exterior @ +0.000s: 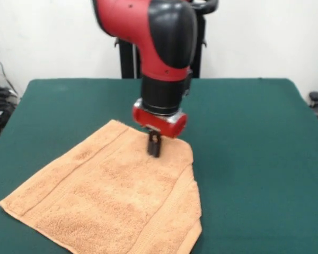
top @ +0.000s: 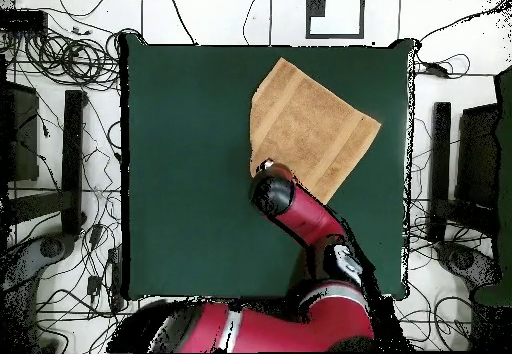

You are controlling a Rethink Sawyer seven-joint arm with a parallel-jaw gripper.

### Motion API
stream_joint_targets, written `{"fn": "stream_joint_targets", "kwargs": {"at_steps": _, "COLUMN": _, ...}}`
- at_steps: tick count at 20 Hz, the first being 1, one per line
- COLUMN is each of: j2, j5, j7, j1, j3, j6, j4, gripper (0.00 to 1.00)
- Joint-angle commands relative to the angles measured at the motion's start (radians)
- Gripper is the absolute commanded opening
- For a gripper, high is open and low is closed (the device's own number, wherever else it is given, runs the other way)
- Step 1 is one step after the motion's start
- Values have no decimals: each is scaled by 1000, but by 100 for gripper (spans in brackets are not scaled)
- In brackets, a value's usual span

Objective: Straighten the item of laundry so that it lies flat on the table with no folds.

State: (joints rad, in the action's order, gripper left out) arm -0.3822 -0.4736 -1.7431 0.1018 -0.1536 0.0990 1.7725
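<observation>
The peach terry towel lies spread on the green table, on its near middle part, with one corner pointing toward the robot. Its right edge looks doubled over in a narrow fold. My gripper points straight down with its fingers close together. Its tips touch the towel near that far corner, and no cloth is lifted. In the overhead view the towel is a tilted quadrilateral on the table's upper right part. There the arm's head covers the gripper and the towel's nearest corner.
The robot's pedestal stands behind the table's far edge. Cables and black stands lie on the floor around the table. The table edge runs close to the towel's near side in the front view.
</observation>
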Motion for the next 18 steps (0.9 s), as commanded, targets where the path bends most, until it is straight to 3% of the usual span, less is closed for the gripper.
{"fn": "stream_joint_targets", "kwargs": {"at_steps": 1, "j2": 16, "j5": -117, "j7": -414, "j1": -172, "j3": 17, "j6": 243, "j4": 157, "gripper": 0}}
{"fn": "stream_joint_targets", "kwargs": {"at_steps": 6, "j2": -67, "j5": -139, "j7": -408, "j1": -199, "j3": 3, "j6": 241, "j4": 254, "gripper": 0}}
{"fn": "stream_joint_targets", "kwargs": {"at_steps": 12, "j2": -170, "j5": -57, "j7": -285, "j1": -95, "j3": 7, "j6": 257, "j4": 352, "gripper": 0}}
{"fn": "stream_joint_targets", "kwargs": {"at_steps": 15, "j2": -155, "j5": -29, "j7": -256, "j1": -68, "j3": -1, "j6": 238, "j4": 340, "gripper": 0}}
{"fn": "stream_joint_targets", "kwargs": {"at_steps": 18, "j2": -106, "j5": 49, "j7": -220, "j1": -102, "j3": -136, "j6": 305, "j4": 219, "gripper": 0}}
